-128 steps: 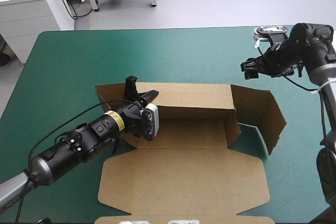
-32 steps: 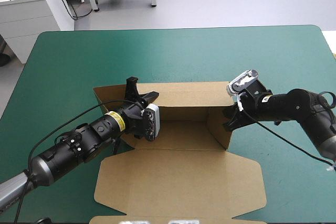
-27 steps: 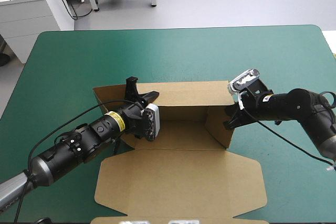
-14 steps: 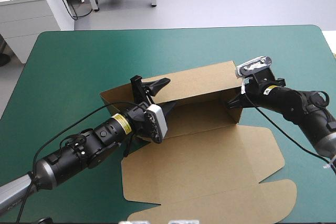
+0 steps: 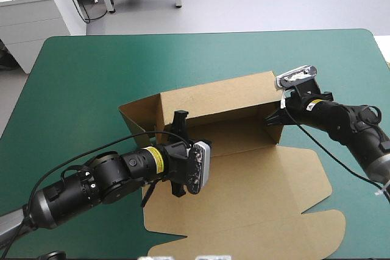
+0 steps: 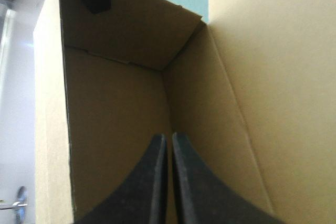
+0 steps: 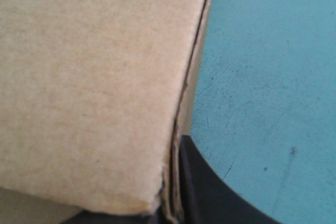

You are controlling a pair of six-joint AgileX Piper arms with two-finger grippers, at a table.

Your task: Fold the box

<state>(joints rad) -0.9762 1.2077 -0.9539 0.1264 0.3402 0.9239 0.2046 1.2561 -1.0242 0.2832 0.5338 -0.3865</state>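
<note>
The brown box (image 5: 244, 175) lies askew in the middle of the table. Its back wall (image 5: 213, 98) and both end walls stand up, and its lid (image 5: 244, 211) lies flat toward the near edge. My right gripper (image 5: 272, 119) is shut on the top of the right end wall, and the right wrist view shows that wall's edge (image 7: 181, 103) between the black fingers (image 7: 210, 187). My left gripper (image 6: 169, 139) is shut on nothing. It points low along the inside of the tray toward the right end wall (image 6: 131, 30).
Bare teal-green cover (image 5: 183, 59) stretches from the box's back wall to the table's far edge. Another strip (image 5: 359, 77) lies to the right of the right arm. The lid's flaps reach close to the near edge.
The box has swung round, its right end now farther from me. The right gripper came in and took the right end wall. The left gripper opened, shut again and drew back toward the near side.
</note>
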